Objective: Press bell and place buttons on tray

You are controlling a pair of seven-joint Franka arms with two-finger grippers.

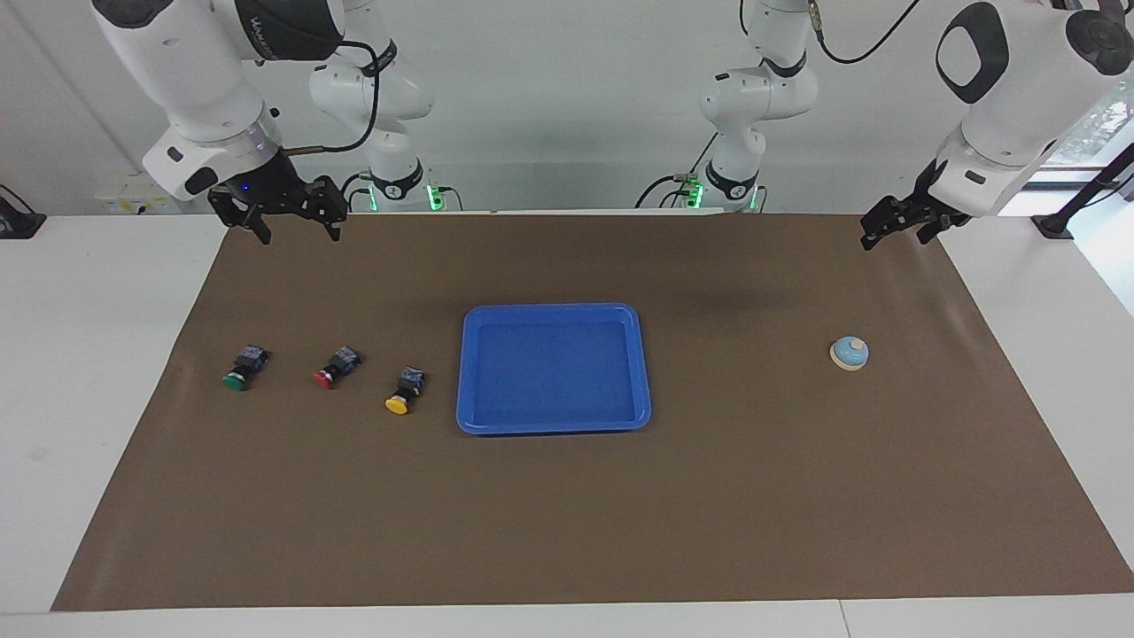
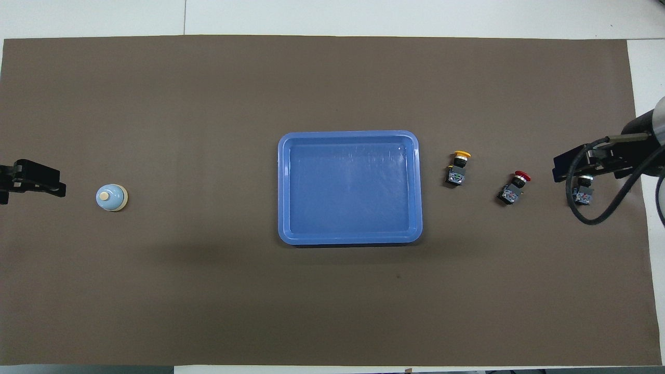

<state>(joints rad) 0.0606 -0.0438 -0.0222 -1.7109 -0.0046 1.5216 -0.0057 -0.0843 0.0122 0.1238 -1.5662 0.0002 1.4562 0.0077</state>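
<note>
The light blue bell (image 1: 850, 353) sits on the mat toward the left arm's end; it also shows in the overhead view (image 2: 111, 198). The blue tray (image 1: 554, 310) lies empty mid-table, also in the overhead view (image 2: 348, 134). The green button (image 1: 239, 370), red button (image 1: 335, 368) and yellow button (image 1: 403, 392) lie in a row beside the tray toward the right arm's end. My left gripper (image 1: 893, 239) hangs open and empty in the air, apart from the bell. My right gripper (image 1: 299, 234) is open and empty, raised; in the overhead view it (image 2: 587, 163) covers the green button's cap (image 2: 583, 193).
A brown mat (image 1: 567, 532) covers most of the white table (image 1: 97, 354). The red button (image 2: 514, 187) and yellow button (image 2: 457, 167) lie on their sides with caps pointing away from the robots.
</note>
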